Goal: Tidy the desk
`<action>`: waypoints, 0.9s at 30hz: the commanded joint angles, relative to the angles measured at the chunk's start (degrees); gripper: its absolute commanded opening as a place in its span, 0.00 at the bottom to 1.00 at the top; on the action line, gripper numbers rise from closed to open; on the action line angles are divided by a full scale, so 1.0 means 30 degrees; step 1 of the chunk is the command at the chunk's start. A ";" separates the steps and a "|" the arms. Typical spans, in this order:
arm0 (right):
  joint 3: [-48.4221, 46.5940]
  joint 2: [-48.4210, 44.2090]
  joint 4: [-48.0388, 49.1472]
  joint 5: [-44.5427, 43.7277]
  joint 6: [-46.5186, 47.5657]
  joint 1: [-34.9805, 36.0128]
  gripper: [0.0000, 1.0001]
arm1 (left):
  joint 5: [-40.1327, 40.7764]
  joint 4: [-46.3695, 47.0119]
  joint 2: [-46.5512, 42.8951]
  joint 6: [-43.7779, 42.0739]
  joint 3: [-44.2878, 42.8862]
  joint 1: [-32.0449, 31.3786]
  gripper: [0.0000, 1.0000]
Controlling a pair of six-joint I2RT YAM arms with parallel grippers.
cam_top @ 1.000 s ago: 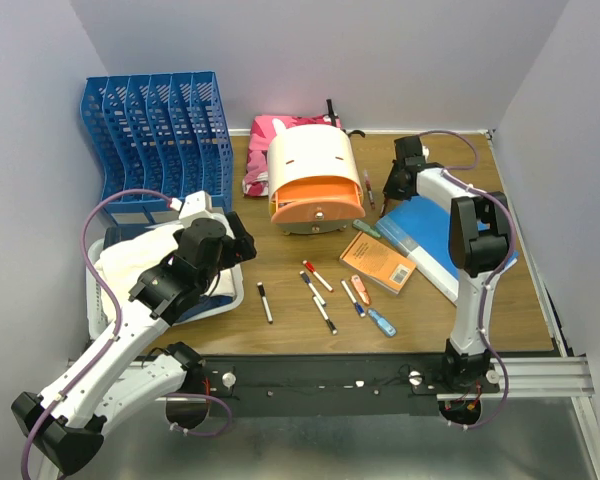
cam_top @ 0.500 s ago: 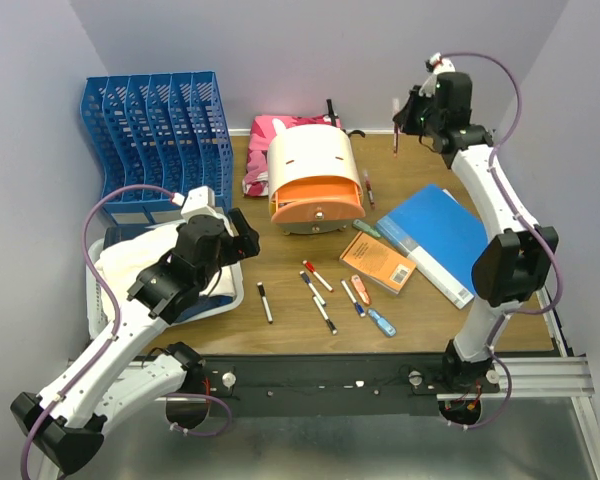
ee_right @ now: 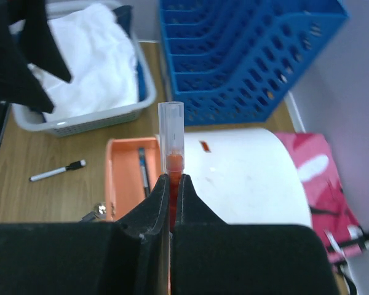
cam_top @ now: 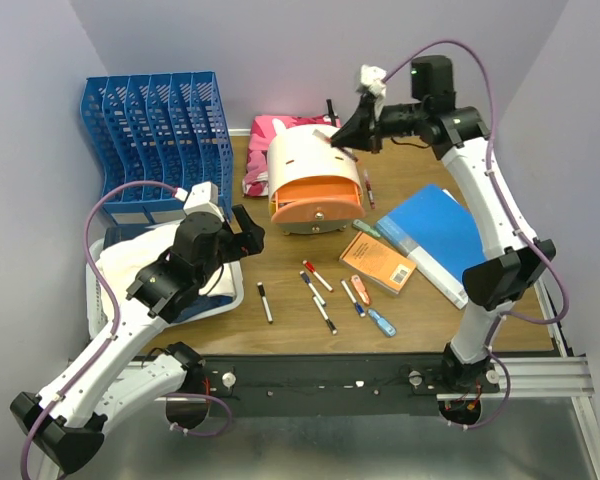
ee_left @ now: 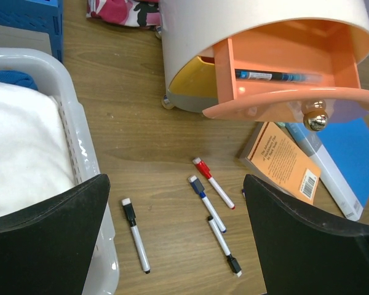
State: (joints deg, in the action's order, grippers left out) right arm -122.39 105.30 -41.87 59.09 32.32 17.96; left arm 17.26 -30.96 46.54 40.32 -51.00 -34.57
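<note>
My right fingers point(ee_right: 149, 215) clamp a red pen point(ee_right: 171, 138) high above the white drawer box point(cam_top: 305, 160) near the table's point(cam_top: 430, 320) back edge. My left fingers point(ee_left: 49, 239) hang spread and empty over loose markers point(ee_left: 213, 183), just beside the white tray's point(ee_left: 80, 147) rim. The table runs between lavender walls point(cam_top: 30, 100), black rail point(cam_top: 330, 375) in front.

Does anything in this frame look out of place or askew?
Yes. Several markers lie scattered at different angles on the desk before the organizer, whose orange drawer hangs open. An orange book sits crooked beside the blue binder.
</note>
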 commanded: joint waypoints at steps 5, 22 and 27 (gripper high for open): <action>-0.0161 0.0760 -0.4795 0.0753 0.6338 0.3272 0.01 | -0.1035 0.0682 -0.0280 0.0038 -0.0373 0.0067 0.99; 0.1099 0.0938 -0.5499 -0.1558 0.6984 0.3566 0.52 | -0.1270 0.0799 -0.0251 -0.0079 -0.0342 0.0096 0.99; -0.0128 0.0586 -0.5090 -0.1885 0.4998 0.3507 0.67 | -0.1182 0.0624 -0.0222 -0.0167 -0.0518 0.0096 0.99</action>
State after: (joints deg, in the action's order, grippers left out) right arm -119.31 108.73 -57.32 55.88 52.58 28.45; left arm 14.35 -29.63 46.37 40.34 -51.00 -34.57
